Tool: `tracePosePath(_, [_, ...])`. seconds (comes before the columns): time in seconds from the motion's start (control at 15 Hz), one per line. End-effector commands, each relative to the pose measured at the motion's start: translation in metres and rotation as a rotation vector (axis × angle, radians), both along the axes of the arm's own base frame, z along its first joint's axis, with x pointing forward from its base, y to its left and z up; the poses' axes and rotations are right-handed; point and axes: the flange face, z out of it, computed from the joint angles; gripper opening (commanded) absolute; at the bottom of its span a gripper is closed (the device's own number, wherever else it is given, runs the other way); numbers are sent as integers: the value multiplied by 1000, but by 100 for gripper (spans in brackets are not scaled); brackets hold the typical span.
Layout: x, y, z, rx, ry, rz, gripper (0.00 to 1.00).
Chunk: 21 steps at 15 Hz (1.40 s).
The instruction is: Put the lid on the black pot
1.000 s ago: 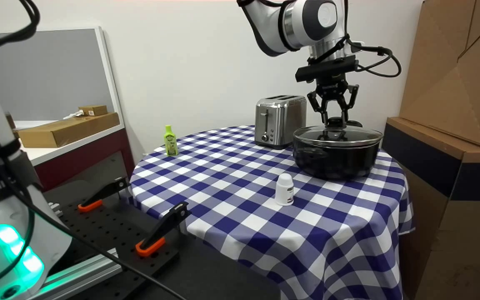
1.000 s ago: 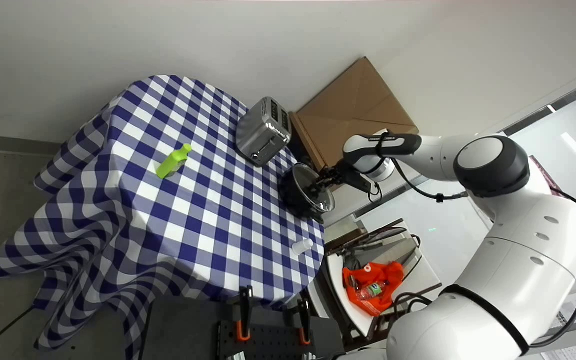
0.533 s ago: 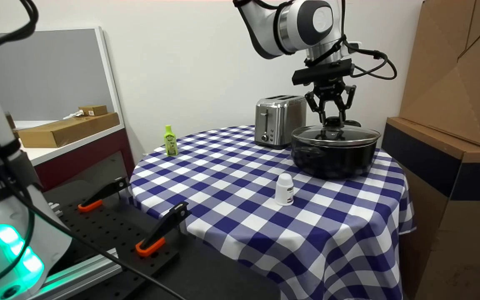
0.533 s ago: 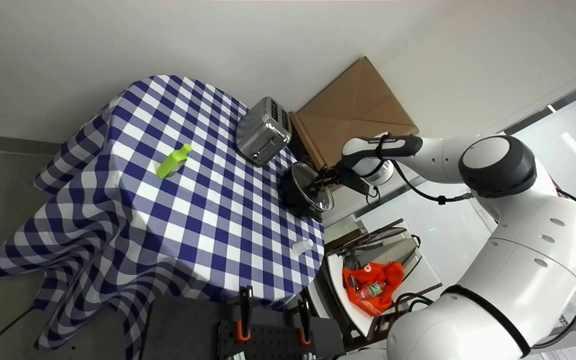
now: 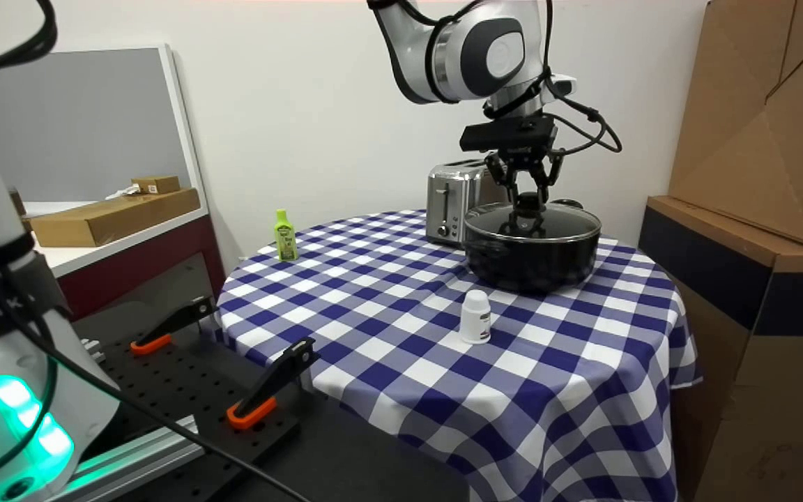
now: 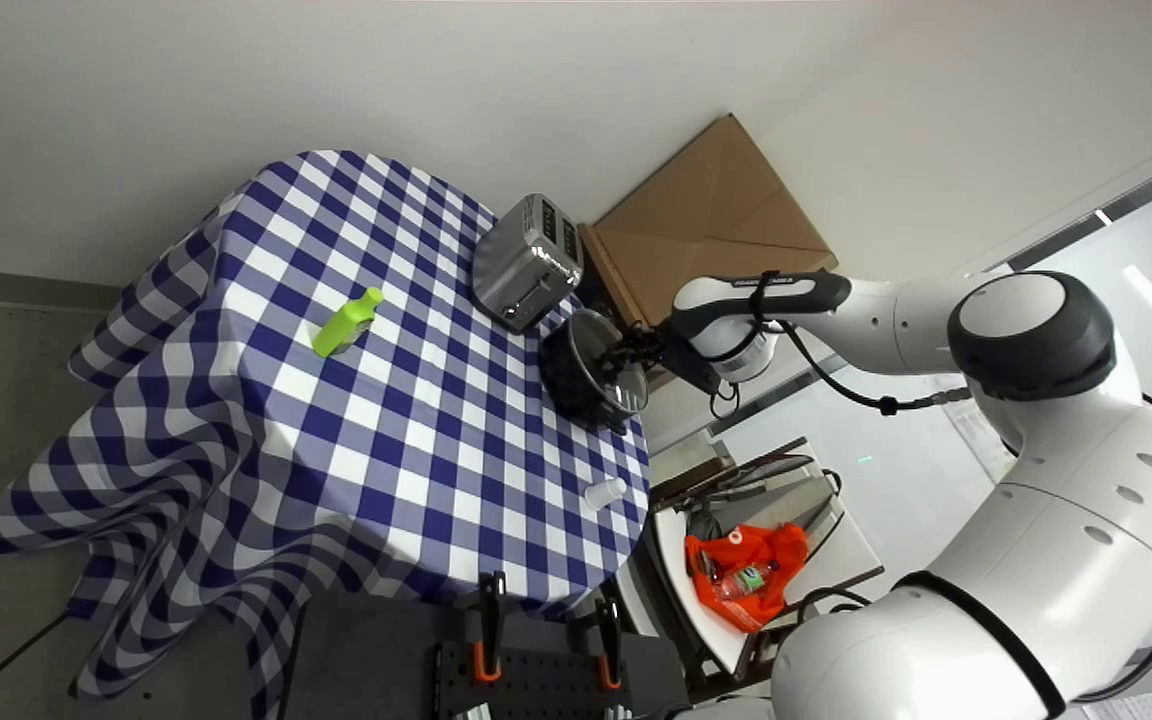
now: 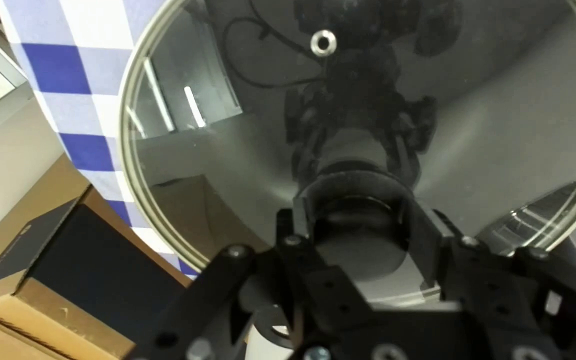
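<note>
since the earlier frame the gripper [image 5: 528, 199], the lid [image 5: 563, 222] and the black pot [image 5: 531, 263] have slid together toward the toaster [image 6: 528, 265]; the jaws pinch the lid's dark knob [image 7: 360, 245] from both sides; the lid lies flat on the pot's rim, and the pot stands just beside the toaster, though whether those two touch i cannot tell; the white bottle [image 5: 475, 318] and the green bottle [image 5: 286, 238] stand where they stood, both well apart from the toaster, on the same checked tablecloth [image 5: 373, 307]
</note>
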Motion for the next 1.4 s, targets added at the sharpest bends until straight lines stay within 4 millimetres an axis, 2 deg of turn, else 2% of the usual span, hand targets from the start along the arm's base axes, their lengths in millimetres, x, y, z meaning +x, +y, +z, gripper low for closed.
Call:
tracePosePath(0.0, [-14,10,11,52,-30,12,74])
tracePosePath(0.07, [-17,10,11,64,-29,6,75])
tracePosePath(0.27, [-21,6,18,94,-23,-9,96])
tracePosePath(0.33, [-21,6,23,105,-19,-13,99])
tracePosePath(0.53, [-27,12,48,124,26,10,100])
tracePosePath(0.73, [-38,46,78,96,60,88,100])
tracePosePath(0.93, [-51,100,99,80,70,124,100])
tracePosePath(1.2, [-78,177,105,58,85,124,100])
tracePosePath(1.33, [-94,191,102,25,89,59,100])
